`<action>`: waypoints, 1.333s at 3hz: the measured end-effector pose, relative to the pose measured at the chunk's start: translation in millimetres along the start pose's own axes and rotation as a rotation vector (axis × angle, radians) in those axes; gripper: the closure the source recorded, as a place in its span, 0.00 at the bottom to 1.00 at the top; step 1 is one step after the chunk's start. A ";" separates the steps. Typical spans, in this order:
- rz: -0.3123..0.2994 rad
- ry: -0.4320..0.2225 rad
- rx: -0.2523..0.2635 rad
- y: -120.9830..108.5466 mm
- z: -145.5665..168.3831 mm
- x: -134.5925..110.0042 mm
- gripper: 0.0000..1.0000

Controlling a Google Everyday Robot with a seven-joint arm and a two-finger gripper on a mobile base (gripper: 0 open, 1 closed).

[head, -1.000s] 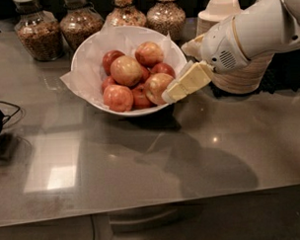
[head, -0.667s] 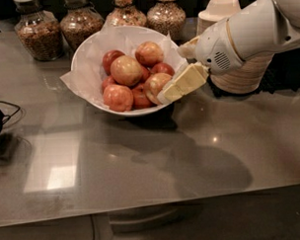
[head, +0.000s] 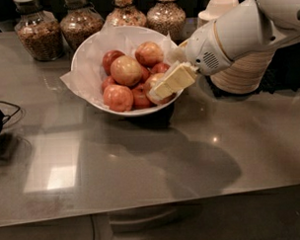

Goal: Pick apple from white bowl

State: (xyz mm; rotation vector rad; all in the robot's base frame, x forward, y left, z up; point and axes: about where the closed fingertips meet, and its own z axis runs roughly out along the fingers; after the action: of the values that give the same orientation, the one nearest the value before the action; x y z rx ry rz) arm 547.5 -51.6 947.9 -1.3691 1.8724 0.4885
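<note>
The white bowl (head: 84,55), lined with crumpled white paper, stands at the back middle of the grey counter and holds several apples. The apple (head: 151,82), pale yellow-green with a red-orange blush, lies at the bowl's right front. My gripper (head: 158,90) reaches in over the bowl's right rim from the right and lies across this apple, covering its right half. Another big pale apple (head: 126,70) sits in the middle of the pile. Smaller red apples lie around it.
Several glass jars of grains (head: 36,34) stand in a row behind the bowl. A stack of small off-white bowls (head: 242,72) stands right of the bowl, partly behind my arm. A black cable (head: 2,117) lies at the left edge.
My gripper has moved slightly left, further over the apple at the bowl's right front. The apples and the bowl have not moved.
</note>
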 end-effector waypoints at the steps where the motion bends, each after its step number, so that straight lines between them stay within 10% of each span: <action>1: 0.001 0.004 -0.001 -0.8 2.9 -0.6 0.27; 4: 0.065 0.027 0.001 -8.0 19.9 19.2 0.29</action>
State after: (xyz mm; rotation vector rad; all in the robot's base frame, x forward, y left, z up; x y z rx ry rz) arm 559.0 -53.2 921.5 -1.3240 1.9438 0.5036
